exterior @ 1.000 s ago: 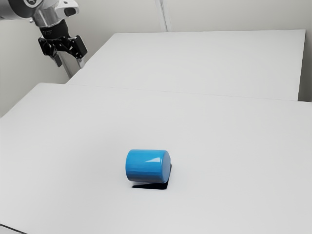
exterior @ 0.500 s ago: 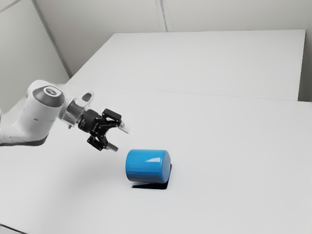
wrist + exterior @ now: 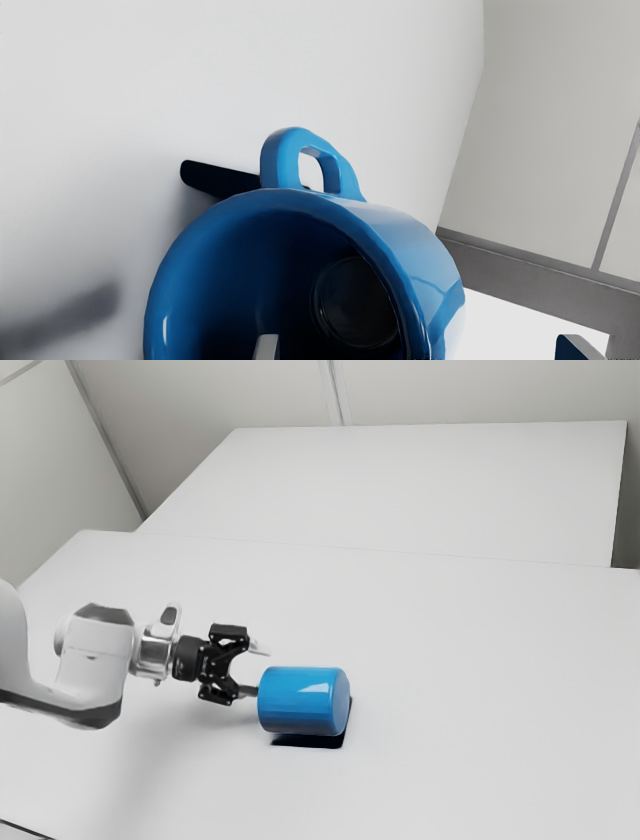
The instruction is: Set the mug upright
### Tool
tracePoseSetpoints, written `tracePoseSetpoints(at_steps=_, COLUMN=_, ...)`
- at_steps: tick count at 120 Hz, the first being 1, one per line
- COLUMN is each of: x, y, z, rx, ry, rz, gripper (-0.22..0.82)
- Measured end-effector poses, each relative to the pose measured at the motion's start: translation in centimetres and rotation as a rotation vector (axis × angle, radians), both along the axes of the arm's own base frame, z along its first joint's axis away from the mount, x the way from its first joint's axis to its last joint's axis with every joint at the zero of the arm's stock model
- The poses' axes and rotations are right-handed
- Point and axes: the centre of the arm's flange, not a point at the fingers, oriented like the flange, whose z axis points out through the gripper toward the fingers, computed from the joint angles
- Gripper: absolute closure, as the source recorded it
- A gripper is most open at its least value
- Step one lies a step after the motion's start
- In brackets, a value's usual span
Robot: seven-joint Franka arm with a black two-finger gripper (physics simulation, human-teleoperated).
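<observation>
My gripper (image 3: pixel 256 671) is at the exterior view's left end of the blue mug (image 3: pixel 300 701), with its fingers spread apart. The mug lies on its side on the white table, its base toward the exterior view's right. In the wrist view the mug (image 3: pixel 295 200) has its mouth facing my hand and its handle standing out from one side. There my gripper (image 3: pixel 412 350) is open, one fingertip in front of the mouth opening and the other outside the wall. Neither finger visibly presses the wall.
The white table (image 3: pixel 480 660) extends around the mug. A second white surface (image 3: pixel 420 490) stands behind it, with pale walls beyond. A thin dark line (image 3: pixel 25 829) crosses the lower left corner of the exterior view.
The arm came in from the exterior view's upper left and swung down to the mug's mouth end, the hand now more level. The mug has not moved.
</observation>
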Motion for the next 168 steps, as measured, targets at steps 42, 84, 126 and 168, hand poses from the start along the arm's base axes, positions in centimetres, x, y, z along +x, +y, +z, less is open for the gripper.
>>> tracePoseSetpoints(at_steps=42, x=-0.3, y=-2.5, z=-1.1, rx=-0.013, ry=-0.104, rz=-0.022, gripper=0.0)
tracePoseSetpoints(at_steps=84, x=-0.1, y=-4.3, z=-1.0, rx=-0.003, ry=-0.183, rz=-0.045, gripper=0.46)
tracePoseSetpoints(at_steps=126, x=0.9, y=-4.1, z=1.4, rx=0.034, ry=-0.271, rz=-0.054, gripper=0.74)
tracePoseSetpoints(at_steps=168, x=7.7, y=-4.0, z=13.9, rx=0.794, ry=-0.479, rz=-0.689, gripper=0.72)
